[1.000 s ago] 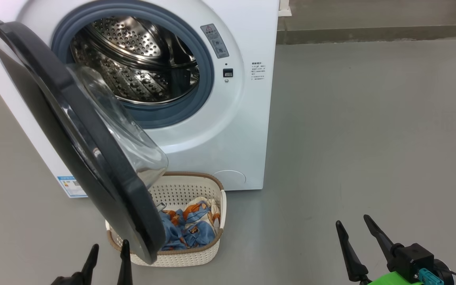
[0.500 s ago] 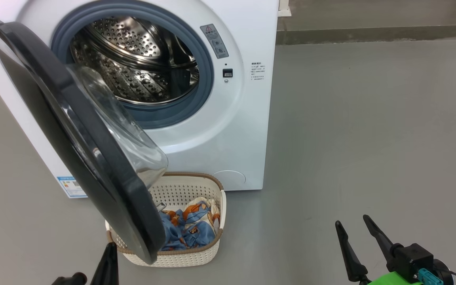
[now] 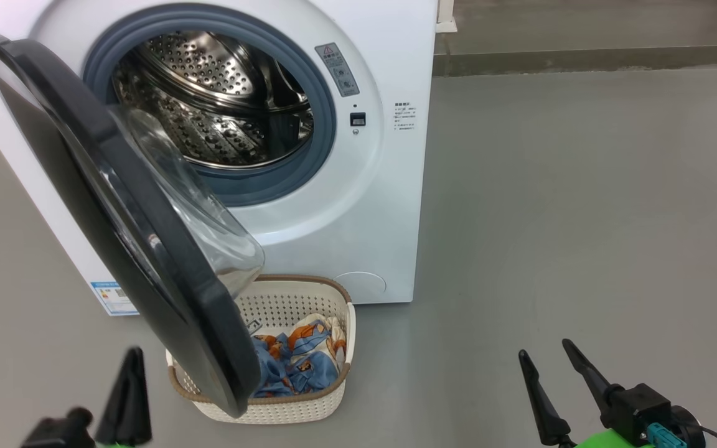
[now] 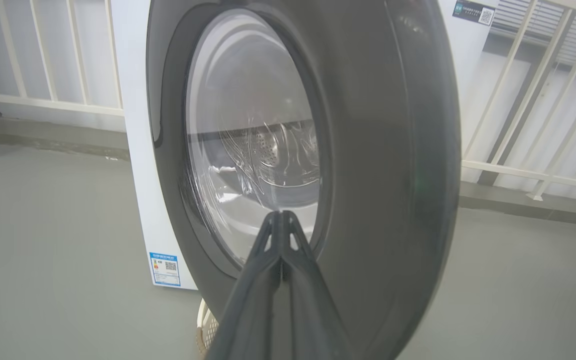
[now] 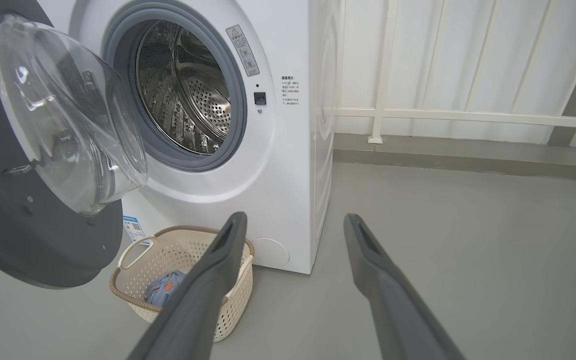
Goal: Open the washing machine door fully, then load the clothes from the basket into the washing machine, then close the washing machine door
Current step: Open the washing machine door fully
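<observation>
Basket sits on the grey floor, just in front of the washing machine base, its left part hidden behind the lower edge of the washing machine door. Inside it: 1 crumpled bundle of clothes, blue and orange print with some white, lying low against the right wall. Drum shows bare perforated steel inside the grey-blue seal. Door hangs partly open, swung toward the robot's left, glass bowl facing the drum.

Left gripper: 2 fingers pressed together, nothing between them, low beside the door's outer face; in the left wrist view the tip points at the door window from outside. Right gripper: fingers apart, empty, over bare floor well right of the basket.

Versus 1 s ago: left fingers were spread near the basket's near-left corner, now they are together and further left. Whole head view has shifted down slightly, so the camera moved. Door, basket and clothes keep the same arrangement. Right gripper spread as before.
</observation>
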Tool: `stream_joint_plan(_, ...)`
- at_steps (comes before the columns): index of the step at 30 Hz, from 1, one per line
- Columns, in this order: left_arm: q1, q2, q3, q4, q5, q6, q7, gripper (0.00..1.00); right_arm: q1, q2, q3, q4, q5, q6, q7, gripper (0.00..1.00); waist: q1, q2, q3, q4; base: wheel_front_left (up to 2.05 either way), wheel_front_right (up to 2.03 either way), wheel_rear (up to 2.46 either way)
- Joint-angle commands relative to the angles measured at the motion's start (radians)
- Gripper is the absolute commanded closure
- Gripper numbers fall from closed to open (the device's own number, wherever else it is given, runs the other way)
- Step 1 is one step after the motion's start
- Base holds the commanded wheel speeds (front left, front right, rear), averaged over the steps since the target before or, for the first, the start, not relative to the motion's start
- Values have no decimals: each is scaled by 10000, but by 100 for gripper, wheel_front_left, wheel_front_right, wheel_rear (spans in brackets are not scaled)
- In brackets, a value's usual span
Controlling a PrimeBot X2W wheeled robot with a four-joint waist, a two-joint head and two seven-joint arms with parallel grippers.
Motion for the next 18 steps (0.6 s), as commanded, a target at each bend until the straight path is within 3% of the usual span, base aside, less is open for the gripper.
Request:
stream_joint_plan(1,-671,98,494,-470,143,-78,-74,100,-144,-7,341,-282,-57,16,-122,0,0,0,-12,-1,0,0,0)
stream_joint_plan(18,-2469,98,912,-1951,484,-244,-74,100,-202,-7,394,-496,-105,16,-122,0,0,0,-36,-130,0,0,0)
